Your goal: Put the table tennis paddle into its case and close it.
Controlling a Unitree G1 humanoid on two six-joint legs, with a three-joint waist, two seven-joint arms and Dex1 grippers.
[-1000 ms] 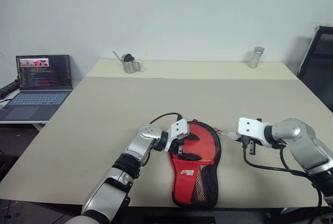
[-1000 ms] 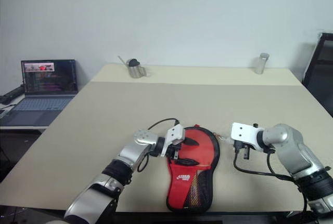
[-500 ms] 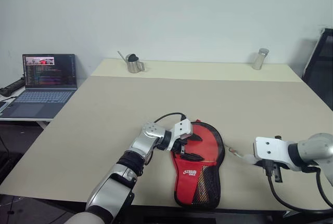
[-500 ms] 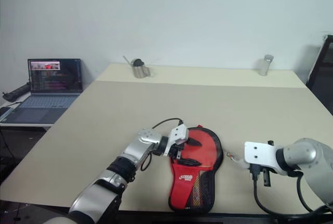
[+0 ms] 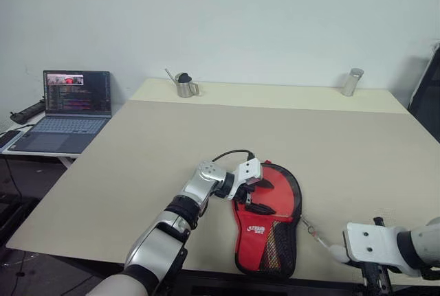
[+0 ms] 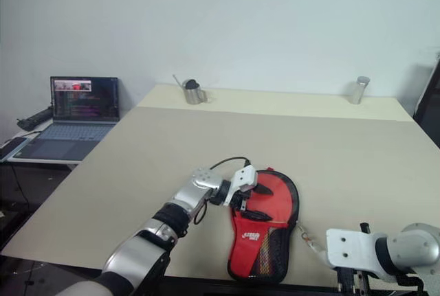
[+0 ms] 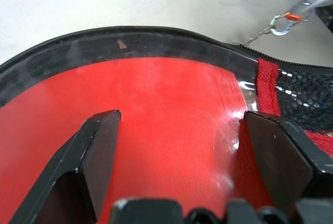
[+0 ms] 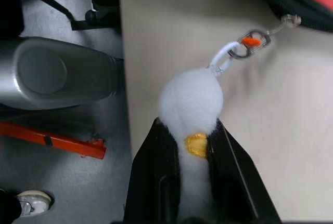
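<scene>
Case [image 5: 269, 224] lies under spread left fingers [image 7: 99, 151].

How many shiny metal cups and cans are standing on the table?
2. A metal pitcher with a handle stands at the table's far edge on the robot's left, and a metal canister stands at the far edge on the right. None seem hidden.

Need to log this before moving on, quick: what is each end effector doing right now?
Left end effector: open, fingers pressed on the case.
Right end effector: shut on the white plush zip-pull charm.
</scene>
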